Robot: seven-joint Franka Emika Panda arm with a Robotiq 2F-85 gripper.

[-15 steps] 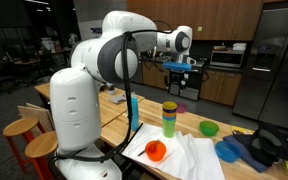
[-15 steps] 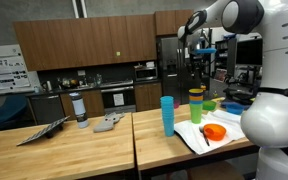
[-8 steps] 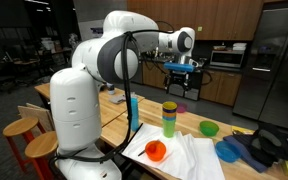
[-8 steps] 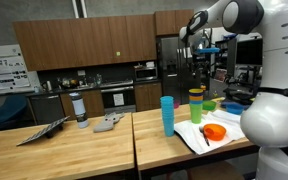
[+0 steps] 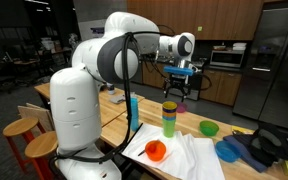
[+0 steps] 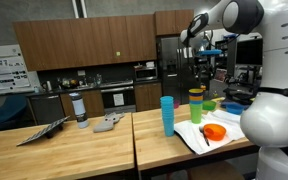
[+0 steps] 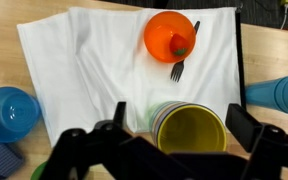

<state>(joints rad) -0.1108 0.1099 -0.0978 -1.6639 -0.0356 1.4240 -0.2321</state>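
My gripper [image 7: 183, 122] hangs open above a stack of coloured cups [image 7: 191, 130] with a yellow cup on top. In the wrist view the stack's mouth lies between the two dark fingers [image 7: 246, 122] with a gap on each side, and nothing is held. In an exterior view the gripper [image 5: 177, 90] is a short way above the stack [image 5: 169, 118], apart from it. The stack [image 6: 196, 105] stands at the edge of a white cloth [image 7: 84, 60]. An orange bowl [image 7: 169, 37] with a small item inside lies on the cloth, a black fork [image 7: 181, 58] beside it.
A stack of blue cups [image 6: 167, 115] stands on the wooden table [image 6: 84, 150] near the stack. A green bowl [image 5: 210, 128] and a blue bowl [image 5: 229, 150] lie beyond the cloth. In the wrist view, a blue bowl [image 7: 9, 110] sits left and blue cups [image 7: 279, 92] right.
The jaws have spread from partly closed to wide open over the cup stack. The arm has barely moved and the table items are unchanged.
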